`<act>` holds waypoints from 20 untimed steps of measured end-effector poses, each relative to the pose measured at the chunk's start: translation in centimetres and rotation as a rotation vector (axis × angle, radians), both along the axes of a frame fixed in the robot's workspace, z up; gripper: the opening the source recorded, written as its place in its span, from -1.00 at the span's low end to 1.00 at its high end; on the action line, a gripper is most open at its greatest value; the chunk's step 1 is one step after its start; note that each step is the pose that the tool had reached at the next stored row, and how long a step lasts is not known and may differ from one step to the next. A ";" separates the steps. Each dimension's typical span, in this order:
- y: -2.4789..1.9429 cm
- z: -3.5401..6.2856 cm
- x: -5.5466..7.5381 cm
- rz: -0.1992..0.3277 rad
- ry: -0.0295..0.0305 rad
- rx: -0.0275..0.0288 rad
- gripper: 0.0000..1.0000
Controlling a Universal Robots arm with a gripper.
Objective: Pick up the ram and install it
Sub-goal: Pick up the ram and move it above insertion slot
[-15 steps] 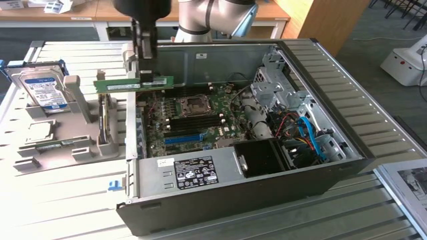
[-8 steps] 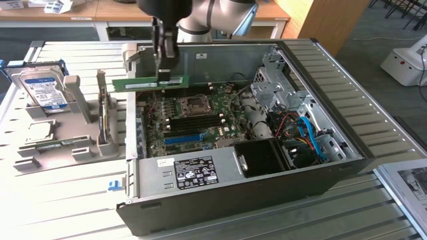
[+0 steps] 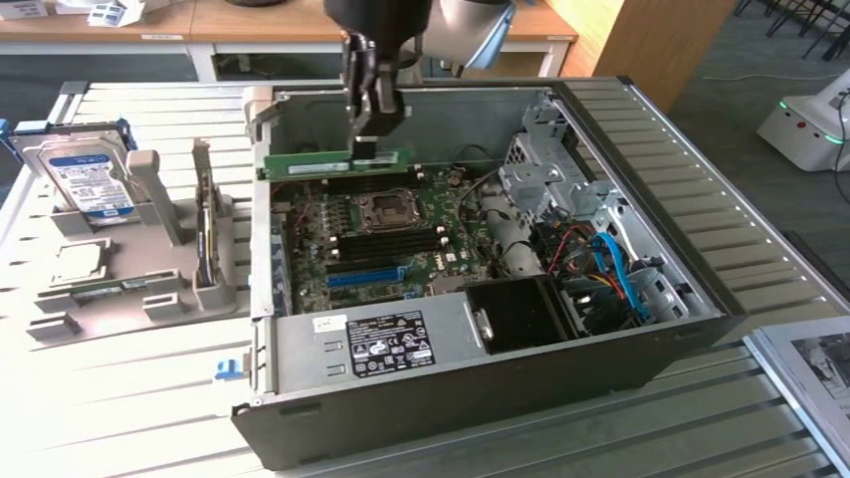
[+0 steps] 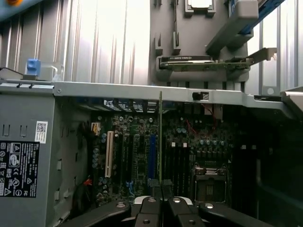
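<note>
The ram (image 3: 334, 162) is a long green stick with a white label, held level above the far part of the motherboard (image 3: 378, 234) inside the open computer case (image 3: 638, 329). My gripper (image 3: 370, 140) is shut on the stick's top edge, right of its middle. In the wrist view the ram (image 4: 160, 137) appears edge-on as a thin vertical green strip running up from my gripper (image 4: 160, 189), with the black memory slots (image 4: 182, 163) beside it on the board below. The processor socket (image 3: 388, 207) lies just in front of the stick.
A grey holder stand (image 3: 133, 269) at the exterior view's left carries a hard drive (image 3: 83, 179), a silver processor chip (image 3: 78, 261) and an upright card (image 3: 203, 234). The power supply (image 3: 378, 347) and blue cables (image 3: 618, 264) fill the case's near side. Slatted table all around.
</note>
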State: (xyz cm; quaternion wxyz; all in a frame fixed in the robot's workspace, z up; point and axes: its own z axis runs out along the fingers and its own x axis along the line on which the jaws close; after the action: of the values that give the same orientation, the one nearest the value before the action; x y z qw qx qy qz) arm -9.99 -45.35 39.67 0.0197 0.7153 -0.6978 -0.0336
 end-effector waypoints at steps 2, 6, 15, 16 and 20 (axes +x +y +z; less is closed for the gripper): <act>0.00 0.00 0.8 0.000 0.0002 0.0001 -0.77; 0.00 0.00 2.3 0.000 0.0006 0.0000 -0.77; 0.00 0.00 3.4 0.000 0.0007 0.0001 -0.77; 0.04 -0.01 3.4 0.000 0.0007 0.0002 -0.77; 0.60 0.00 3.4 0.000 0.0007 0.0001 -0.77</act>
State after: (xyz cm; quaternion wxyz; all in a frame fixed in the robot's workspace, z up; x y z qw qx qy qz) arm -6.63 -44.75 39.67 0.0200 0.7154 -0.6976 -0.0339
